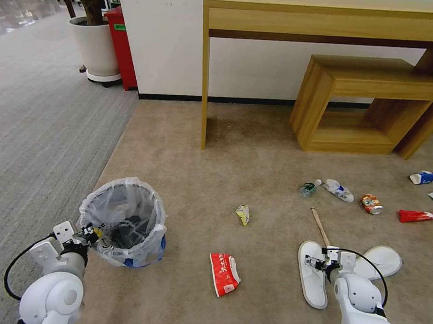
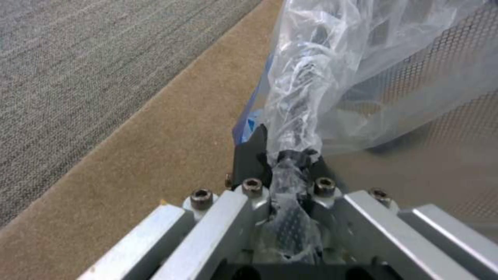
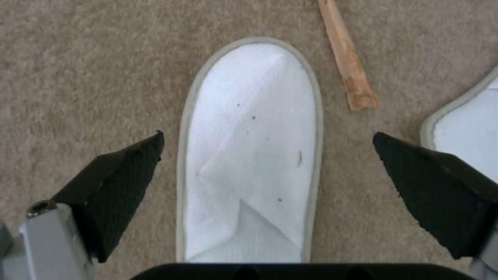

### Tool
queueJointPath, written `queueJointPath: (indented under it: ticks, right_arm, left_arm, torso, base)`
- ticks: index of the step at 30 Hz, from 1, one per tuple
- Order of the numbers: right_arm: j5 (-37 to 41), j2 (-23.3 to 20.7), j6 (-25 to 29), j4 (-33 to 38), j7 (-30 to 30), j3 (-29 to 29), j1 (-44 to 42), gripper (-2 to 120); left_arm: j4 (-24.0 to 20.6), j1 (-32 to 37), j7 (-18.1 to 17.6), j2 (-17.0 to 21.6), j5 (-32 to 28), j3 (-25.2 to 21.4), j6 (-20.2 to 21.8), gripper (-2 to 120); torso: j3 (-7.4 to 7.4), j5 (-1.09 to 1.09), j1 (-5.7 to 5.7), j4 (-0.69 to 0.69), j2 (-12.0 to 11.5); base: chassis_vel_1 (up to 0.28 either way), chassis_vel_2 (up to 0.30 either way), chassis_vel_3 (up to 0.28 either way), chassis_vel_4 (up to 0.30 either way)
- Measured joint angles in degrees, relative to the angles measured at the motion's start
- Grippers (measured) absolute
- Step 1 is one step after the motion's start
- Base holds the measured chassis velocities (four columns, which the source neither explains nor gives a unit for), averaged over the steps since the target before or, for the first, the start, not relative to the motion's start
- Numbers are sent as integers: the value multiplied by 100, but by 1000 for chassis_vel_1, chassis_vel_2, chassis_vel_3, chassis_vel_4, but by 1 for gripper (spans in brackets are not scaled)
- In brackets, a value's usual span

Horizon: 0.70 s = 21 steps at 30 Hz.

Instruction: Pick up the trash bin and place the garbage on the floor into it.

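The trash bin [image 1: 124, 220], lined with a crinkly clear bag, is held up off the beige floor [image 1: 236, 153] at the left. My left gripper [image 1: 94, 235] is shut on its near rim; the left wrist view shows the gripper [image 2: 288, 153] pinching bag and mesh wall [image 2: 446, 70]. My right gripper [image 1: 317, 261] hangs open over a white slipper [image 1: 311, 278], its fingers straddling the slipper [image 3: 249, 155]. A second slipper [image 1: 380, 260] and a wooden stick [image 1: 320, 226] lie beside it. Garbage spreads around: red-white carton [image 1: 224, 273], yellow wrapper [image 1: 243, 214], clear bottle [image 1: 338, 190], crushed can [image 1: 371, 204], red wrapper [image 1: 421, 216], blue-white cup [image 1: 424, 177].
A wooden desk [image 1: 330, 18] and a low wooden bench [image 1: 365, 102] stand against the far wall. Grey ribbed carpet [image 1: 39, 123] borders the beige one on the left. A potted plant [image 1: 94, 44] and a red box [image 1: 121, 46] sit at the far left.
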Motion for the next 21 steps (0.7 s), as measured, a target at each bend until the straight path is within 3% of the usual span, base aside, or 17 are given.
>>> queueJointPath:
  ticks: [21]
  right_arm:
    - [-41, -30, 180, -138, 44, 85, -68, 100]
  left_arm:
    - [15, -36, 1, -38, -1, 11, -33, 2]
  torso:
    - [0, 0, 0, 0, 0]
  base:
    - [0, 0, 0, 0]
